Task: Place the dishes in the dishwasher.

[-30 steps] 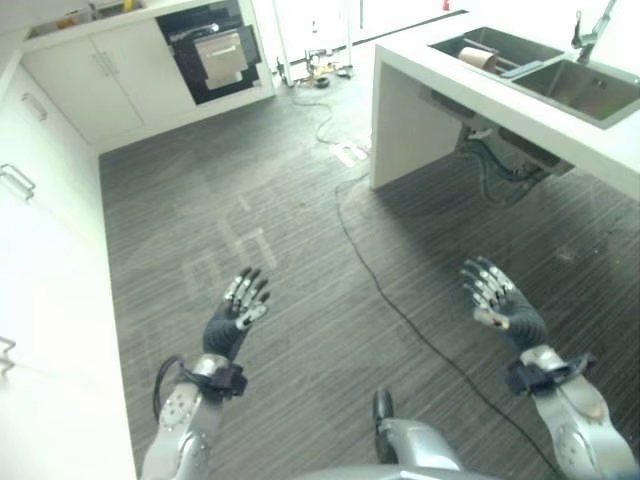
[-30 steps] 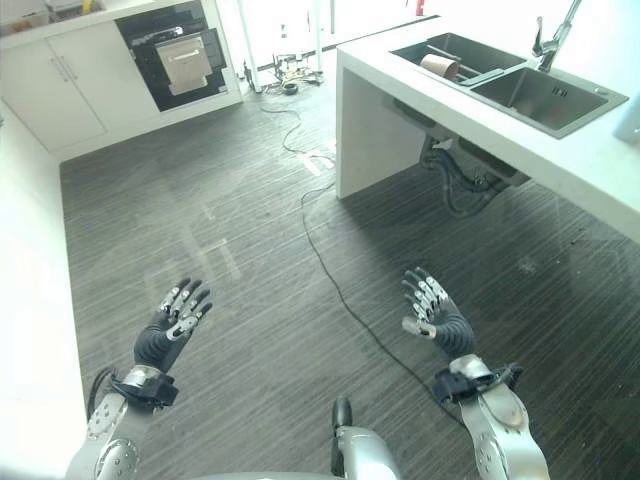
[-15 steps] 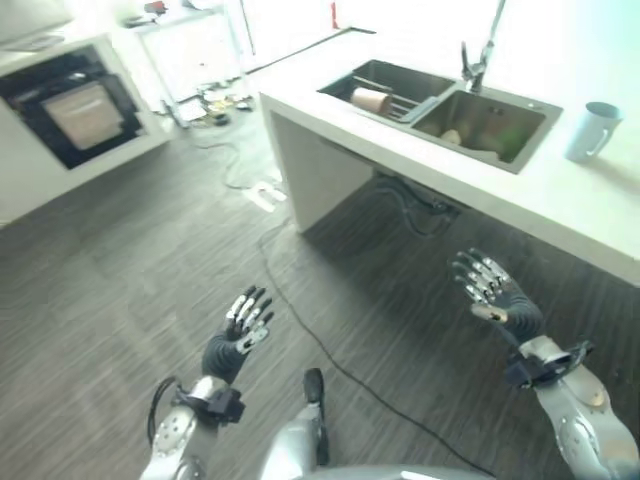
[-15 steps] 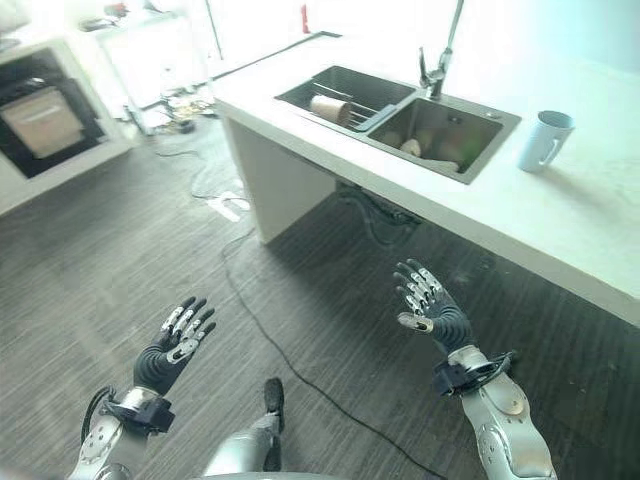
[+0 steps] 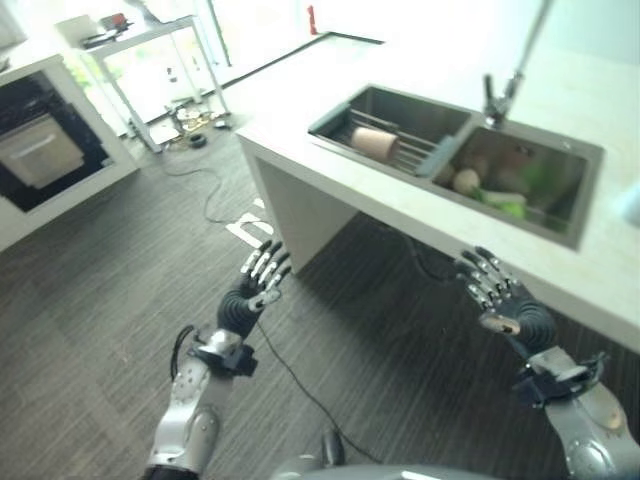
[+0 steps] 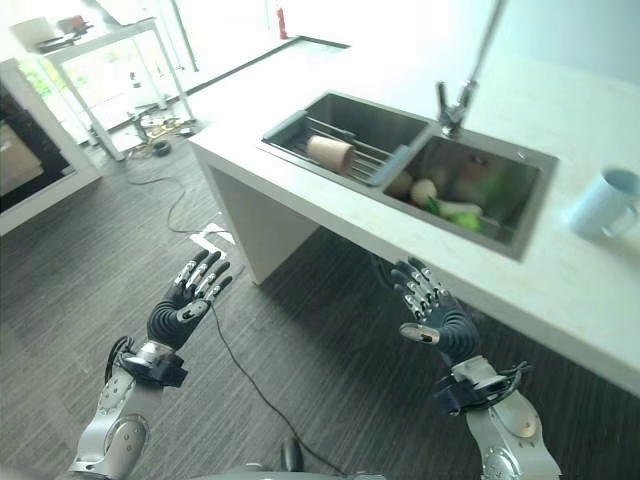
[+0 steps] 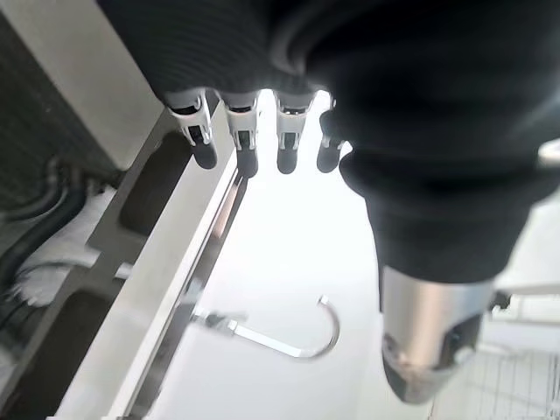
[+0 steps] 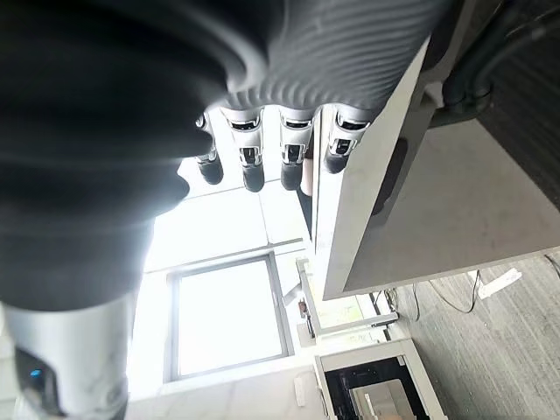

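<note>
The white L-shaped counter (image 6: 330,215) runs from centre to the right edge of the head views, and set into it, upper centre, is the 2-basin stainless steel sink (image 6: 410,165). A tan cylindrical cup (image 6: 329,152) rests on its side on the rack in the left basin, its long axis pointing roughly up-left to down-right. Pale rounded vegetables with something green (image 6: 450,205) crowd the right basin, and a light blue mug (image 6: 603,205) stands on the counter at right. Both hands hover at about counter height, fingers spread and straight, holding nothing. The right hand (image 6: 432,315) sits just in front of the counter edge, by the right basin, and is nearer the vegetables, which lie up and ahead of its fingers. The left hand (image 6: 190,300) is lower left, well apart.
</note>
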`<state>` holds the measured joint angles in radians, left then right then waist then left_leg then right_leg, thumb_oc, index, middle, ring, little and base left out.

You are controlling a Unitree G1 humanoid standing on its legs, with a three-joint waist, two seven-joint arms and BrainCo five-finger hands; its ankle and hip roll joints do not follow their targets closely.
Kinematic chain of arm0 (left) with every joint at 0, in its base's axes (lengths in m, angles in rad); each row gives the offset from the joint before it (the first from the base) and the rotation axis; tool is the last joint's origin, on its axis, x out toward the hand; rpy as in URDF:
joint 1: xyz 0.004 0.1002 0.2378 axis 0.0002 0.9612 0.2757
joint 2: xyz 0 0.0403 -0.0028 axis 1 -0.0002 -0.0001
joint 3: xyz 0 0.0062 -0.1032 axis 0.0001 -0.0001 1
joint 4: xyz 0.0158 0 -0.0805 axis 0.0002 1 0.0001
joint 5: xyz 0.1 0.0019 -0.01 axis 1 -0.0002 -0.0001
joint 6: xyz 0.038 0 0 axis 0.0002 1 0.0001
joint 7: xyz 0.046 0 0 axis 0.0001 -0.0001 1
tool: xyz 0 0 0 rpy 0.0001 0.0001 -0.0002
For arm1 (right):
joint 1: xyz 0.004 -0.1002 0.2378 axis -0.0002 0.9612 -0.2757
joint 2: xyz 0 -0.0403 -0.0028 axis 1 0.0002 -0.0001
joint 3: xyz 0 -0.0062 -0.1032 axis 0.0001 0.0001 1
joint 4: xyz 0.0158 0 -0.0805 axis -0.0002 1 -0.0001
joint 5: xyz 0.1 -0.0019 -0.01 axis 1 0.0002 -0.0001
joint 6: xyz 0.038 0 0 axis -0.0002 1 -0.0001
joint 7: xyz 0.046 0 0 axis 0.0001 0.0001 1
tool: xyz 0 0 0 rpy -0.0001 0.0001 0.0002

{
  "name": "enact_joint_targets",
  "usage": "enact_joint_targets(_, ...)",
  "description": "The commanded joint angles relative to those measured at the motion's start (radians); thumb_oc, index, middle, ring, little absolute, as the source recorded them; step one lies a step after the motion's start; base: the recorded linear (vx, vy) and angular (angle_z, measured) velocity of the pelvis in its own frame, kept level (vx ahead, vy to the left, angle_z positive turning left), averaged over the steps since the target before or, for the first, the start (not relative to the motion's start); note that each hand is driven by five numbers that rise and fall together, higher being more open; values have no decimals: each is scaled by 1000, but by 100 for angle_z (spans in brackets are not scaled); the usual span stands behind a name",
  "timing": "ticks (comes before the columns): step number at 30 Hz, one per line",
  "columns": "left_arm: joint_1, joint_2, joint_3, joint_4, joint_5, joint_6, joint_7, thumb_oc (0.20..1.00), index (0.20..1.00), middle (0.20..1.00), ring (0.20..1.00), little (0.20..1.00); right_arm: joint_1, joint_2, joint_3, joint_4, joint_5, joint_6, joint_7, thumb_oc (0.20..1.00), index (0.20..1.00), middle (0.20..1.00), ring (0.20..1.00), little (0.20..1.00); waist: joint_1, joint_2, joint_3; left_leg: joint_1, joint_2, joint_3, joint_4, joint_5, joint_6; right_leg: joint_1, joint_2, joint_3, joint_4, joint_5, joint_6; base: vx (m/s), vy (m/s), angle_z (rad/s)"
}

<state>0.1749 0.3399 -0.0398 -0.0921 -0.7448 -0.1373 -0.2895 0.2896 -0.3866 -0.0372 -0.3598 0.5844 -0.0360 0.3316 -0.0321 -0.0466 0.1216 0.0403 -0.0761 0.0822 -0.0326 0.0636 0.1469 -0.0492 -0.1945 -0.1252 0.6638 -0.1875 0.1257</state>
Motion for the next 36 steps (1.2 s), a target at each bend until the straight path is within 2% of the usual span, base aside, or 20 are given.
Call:
enact_joint_targets(1, 8, 23, 16, -106, 36, -101, 83, 1000, 1000, 1000, 1000, 1000, -64, 1, 36, 3, -67, -66, 17, 1000, 1000, 1000, 1000, 1000, 29, 15, -28, 10, 63, 14, -55, -92, -98, 1, 36, -37, -144, 225, -12, 268, 215, -13)
enact_joint_targets(2, 6, 28, 14, -110, 37, -100, 90, 1000, 1000, 1000, 1000, 1000, -66, -6, 36, -1, -68, -67, 18, 1000, 1000, 1000, 1000, 1000, 27, 14, -26, 12, 64, 16, -55, -91, -100, -6, 49, -40, -159, 215, -13, 282, 66, -51)
enact_joint_targets(3, -4, 45, 30, -121, -2, -78, 95, 1000, 1000, 1000, 1000, 1000, -60, -42, 8, -9, -33, -78, 20, 1000, 1000, 1000, 1000, 1000, 21, 4, -23, 22, 63, 15, -55, -90, -108, -8, 96, -60, -258, 173, -16, 176, -41, -81)
enact_joint_targets(5, -8, 47, 48, -117, -41, -73, 81, 1000, 1000, 1000, 1000, 1000, -62, -56, -18, -8, 3, -81, 23, 1000, 1000, 1000, 1000, 1000, 17, -6, -17, 38, 56, 14, -55, -95, -116, 25, 129, -85, -392, 155, -17, 171, -34, -25)
enact_joint_targets(6, -7, 47, 50, -116, -43, -75, 78, 1000, 1000, 1000, 1000, 1000, -63, -57, -22, -7, 7, -78, 26, 1000, 1000, 1000, 1000, 1000, 17, -7, -15, 42, 55, 14, -55, -97, -117, 32, 132, -90, -413, 154, -18, 231, -28, 10)
enact_joint_targets(7, 10, 42, 73, -122, -56, -111, 25, 1000, 1000, 1000, 1000, 1000, -72, -74, -55, -8, 39, -80, 28, 1000, 1000, 1000, 1000, 1000, 22, -20, -12, 62, 46, 36, -55, -103, -132, 75, 162, -136, -597, 163, -26, 247, -50, -9)
enact_joint_targets(8, 27, 38, 80, -141, -61, -130, -5, 1000, 1000, 1000, 1000, 1000, -80, -79, -61, -15, 46, -83, 22, 1000, 1000, 1000, 1000, 1000, 25, -22, -9, 72, 44, 54, -55, -109, -136, 74, 171, -158, -644, 185, -27, 278, -64, -34)
enact_joint_targets(10, 32, 35, 79, -166, -104, -121, -46, 1000, 1000, 1000, 1000, 1000, -89, -73, -55, -23, 33, -98, -4, 1000, 1000, 1000, 1000, 1000, 17, -21, -1, 97, 35, 60, -55, -128, -130, 34, 164, -157, -638, 245, -15, 219, -111, -52)
enact_joint_targets(12, 6, 29, 80, -180, -128, -125, -75, 1000, 1000, 1000, 1000, 1000, -90, -50, -62, -9, 20, -108, -39, 1000, 1000, 1000, 1000, 1000, -2, -10, -16, 114, 42, 58, -55, -145, -127, 44, 177, -126, -652, 208, -36, 292, -166, -19)
enact_joint_targets(17, 3, 31, 88, -219, -114, -135, -105, 1000, 1000, 1000, 1000, 1000, -59, -33, -102, -24, 28, -101, -32, 1000, 1000, 1000, 1000, 1000, -28, 3, -43, 153, 45, 101, -55, -156, -133, 97, 187, -92, -675, 182, -48, 216, -110, 5)
enact_joint_targets(21, 13, 31, 106, -246, -134, -159, -143, 1000, 1000, 1000, 1000, 1000, -28, -32, -128, -31, 31, -119, -26, 1000, 1000, 1000, 1000, 1000, -37, 0, -34, 77, 71, 122, 159, -130, -178, 120, 173, -80, -686, 170, -69, 126, -161, -8)
enact_joint_targets(23, 6, 35, 98, -269, -97, -195, -164, 1000, 1000, 1000, 1000, 1000, -33, -44, -134, -36, 34, -140, -49, 1000, 1000, 1000, 1000, 1000, -40, -9, -19, -16, 110, 146, 400, -73, -222, 129, 154, -93, -696, 166, -93, 26, -215, -1)
enact_joint_targets(24, 1, 38, 100, -283, -95, -200, -168, 1000, 1000, 1000, 1000, 1000, -42, -51, -132, -36, 28, -147, -59, 1000, 1000, 1000, 1000, 1000, -38, -16, -6, -84, 117, 133, 551, -71, -228, 130, 147, -90, -693, 162, -106, 31, -207, -3)
enact_joint_targets(25, 2, 34, 101, -281, -97, -206, -175, 1000, 1000, 1000, 1000, 1000, -52, -47, -119, -23, 9, -156, -58, 1000, 1000, 1000, 1000, 1000, -33, -19, 2, -116, 112, 114, 599, -79, -221, 134, 146, -73, -691, 164, -111, 39, -127, 1)
enact_joint_targets(27, -1, 34, 102, -278, -101, -204, -177, 1000, 1000, 1000, 1000, 1000, -61, -45, -107, -15, -3, -161, -67, 1000, 1000, 1000, 1000, 1000, -31, -19, 4, -128, 125, 118, 589, -82, -217, 138, 150, -63, -694, 166, -111, 65, -42, -18)
enact_joint_targets(29, 8, 46, 108, -270, -122, -188, -194, 1000, 1000, 1000, 1000, 1000, -74, -51, -93, -1, 26, -161, -87, 1000, 1000, 1000, 1000, 1000, -25, -20, 3, -114, 166, 134, 480, -55, -220, 155, 163, -42, -722, 175, -103, 184, -3, -45)
enact_joint_targets(32, 34, 60, 130, -263, -158, -187, -225, 1000, 1000, 1000, 1000, 1000, -70, -62, -114, 24, 66, -134, -92, 1000, 1000, 1000, 1000, 1000, -29, 6, -7, -39, 197, 124, 196, -26, -219, 166, 180, -2, -740, 162, -87, 222, 183, -7)
enact_joint_targets(33, 43, 61, 142, -268, -191, -179, -235, 1000, 1000, 1000, 1000, 1000, -67, -56, -125, 31, 32, -136, -90, 1000, 1000, 1000, 1000, 1000, -28, 21, -14, 5, 202, 103, 37, -30, -223, 175, 181, 10, -746, 149, -76, 226, 222, -21)
enact_joint_targets(34, 47, 57, 146, -272, -208, -169, -244, 1000, 1000, 1000, 1000, 1000, -63, -54, -132, 30, 31, -136, -77, 1000, 1000, 1000, 1000, 1000, -28, 25, -18, 28, 204, 100, -12, -28, -227, 179, 178, 13, -749, 145, -72, 274, 259, -49)
enact_joint_targets(36, 45, 38, 135, -275, -189, -182, -267, 1000, 1000, 1000, 1000, 1000, -51, -38, -141, 6, 53, -125, -52, 1000, 1000, 1000, 1000, 1000, -23, 35, -26, -25, 251, 35, -55, 27, -264, 198, 171, 45, -751, 124, -66, 265, 224, -31)
